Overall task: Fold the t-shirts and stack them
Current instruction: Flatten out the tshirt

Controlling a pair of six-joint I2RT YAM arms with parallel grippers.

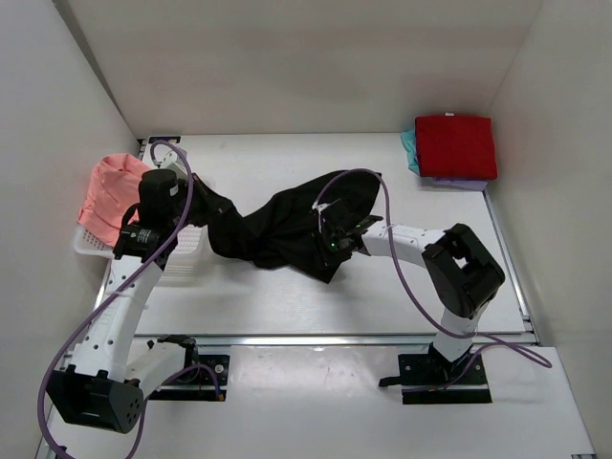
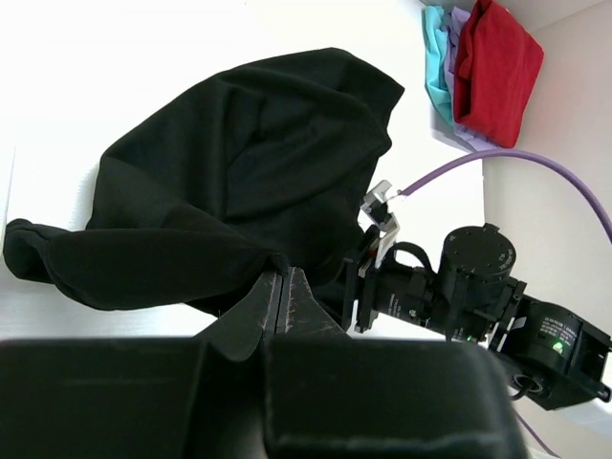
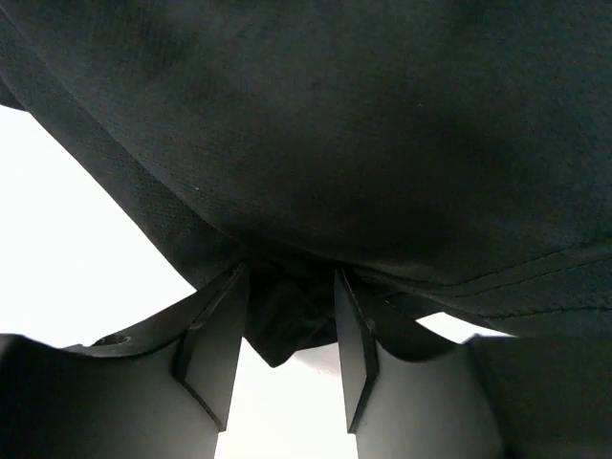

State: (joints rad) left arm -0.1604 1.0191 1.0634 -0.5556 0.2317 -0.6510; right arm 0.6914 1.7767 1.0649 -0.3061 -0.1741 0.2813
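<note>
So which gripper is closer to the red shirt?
Right. The right gripper is closing on the black shirt mid-table, left of the red shirt; the left gripper is farther left, beside the basket.

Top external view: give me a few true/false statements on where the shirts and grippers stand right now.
1. Both grippers hold the black shirt. False: the left gripper pinches it, and the right gripper is still closing on it.
2. The black shirt lies folded flat. False: it is bunched up and spans between the two grippers.
3. The red shirt lies on top of the teal shirt at the far right. True.
4. The pink shirt lies on the red shirt. False: it is heaped on the basket at the left.
</note>
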